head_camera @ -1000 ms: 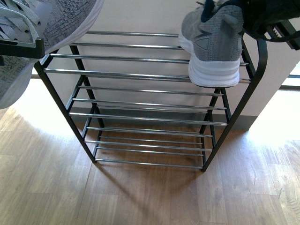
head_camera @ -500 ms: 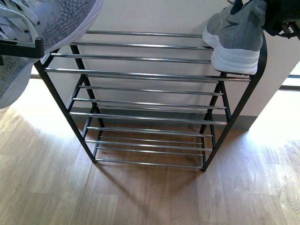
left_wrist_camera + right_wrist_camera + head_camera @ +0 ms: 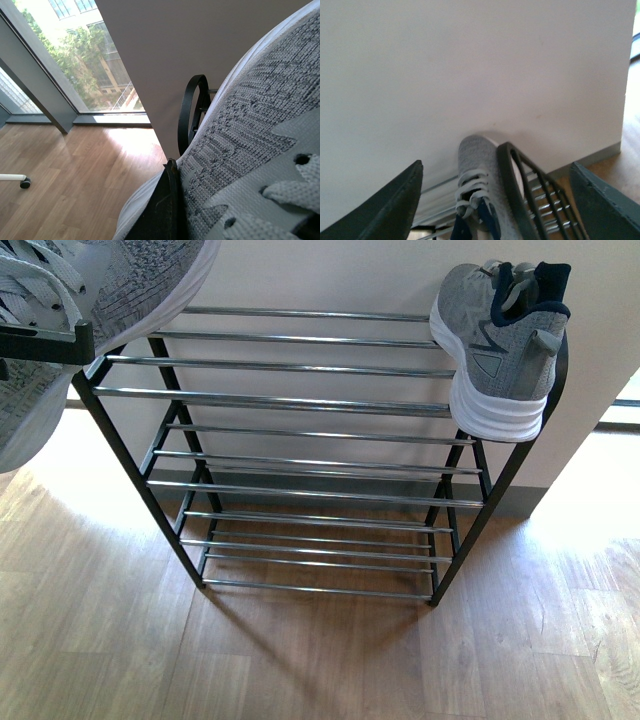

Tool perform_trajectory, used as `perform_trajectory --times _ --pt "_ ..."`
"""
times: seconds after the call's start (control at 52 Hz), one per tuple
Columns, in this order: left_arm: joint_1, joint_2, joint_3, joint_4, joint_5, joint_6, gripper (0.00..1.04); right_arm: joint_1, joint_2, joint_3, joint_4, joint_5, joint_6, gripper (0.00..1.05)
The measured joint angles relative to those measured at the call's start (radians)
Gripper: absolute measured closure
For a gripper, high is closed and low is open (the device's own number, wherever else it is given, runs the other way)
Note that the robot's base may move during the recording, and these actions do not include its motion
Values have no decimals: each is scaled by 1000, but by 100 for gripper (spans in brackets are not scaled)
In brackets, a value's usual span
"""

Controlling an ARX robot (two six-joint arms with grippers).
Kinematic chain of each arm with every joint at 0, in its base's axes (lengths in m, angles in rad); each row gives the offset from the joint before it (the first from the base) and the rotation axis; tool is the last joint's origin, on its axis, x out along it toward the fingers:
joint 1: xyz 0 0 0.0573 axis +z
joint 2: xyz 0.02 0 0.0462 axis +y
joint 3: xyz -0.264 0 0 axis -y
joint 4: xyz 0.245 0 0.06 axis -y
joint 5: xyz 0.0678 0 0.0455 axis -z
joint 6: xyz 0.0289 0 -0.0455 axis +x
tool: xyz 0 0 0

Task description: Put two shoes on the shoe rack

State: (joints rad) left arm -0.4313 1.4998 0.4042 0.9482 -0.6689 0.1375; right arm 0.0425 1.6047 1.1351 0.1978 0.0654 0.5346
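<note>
Aloft, the left pincer (image 3: pixel 45 343) grips one shoe (image 3: pixel 140 280); the right pincer (image 3: pixel 496 172) hangs spread, clear of the other shoe (image 3: pixel 495 340).

The left gripper (image 3: pixel 45 343) clamps a shoe (image 3: pixel 130 280); the right gripper (image 3: pixel 495 167) hangs with its jaws spread wide.

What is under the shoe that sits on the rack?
The shoe sits on the top bars of the rack. Lower tiers and wooden floor show below. The bar parts right beneath its sole are covered.
</note>
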Motion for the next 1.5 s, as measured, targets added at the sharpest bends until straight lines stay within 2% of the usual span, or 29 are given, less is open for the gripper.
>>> perform_trajectory --times 0.058,0.154,0.192,0.346,0.462,0.808,1.193,1.27,1.5 --pt "0 0 0 0 3 0 103 -5 -27 -129 273 -15 -175 32" --pt "0 0 0 0 3 0 103 -6 -75 -349 523 -39 -406 51" --pt "0 0 0 0 3 0 103 -17 -103 -412 563 -66 -445 58" --pt "0 0 0 0 3 0 103 -45 -237 -603 647 -62 -507 88" --pt "0 0 0 0 5 0 103 -45 -289 -688 668 -64 -518 104" --pt "0 0 0 0 3 0 103 -44 -511 -923 675 -66 -528 103" --pt "0 0 0 0 3 0 103 -44 -780 -1060 537 -66 -529 103" --pt "0 0 0 0 3 0 103 -44 -798 -1097 573 -66 -529 103" --pt "0 0 0 0 3 0 103 -43 -942 -1115 446 -66 -529 103"
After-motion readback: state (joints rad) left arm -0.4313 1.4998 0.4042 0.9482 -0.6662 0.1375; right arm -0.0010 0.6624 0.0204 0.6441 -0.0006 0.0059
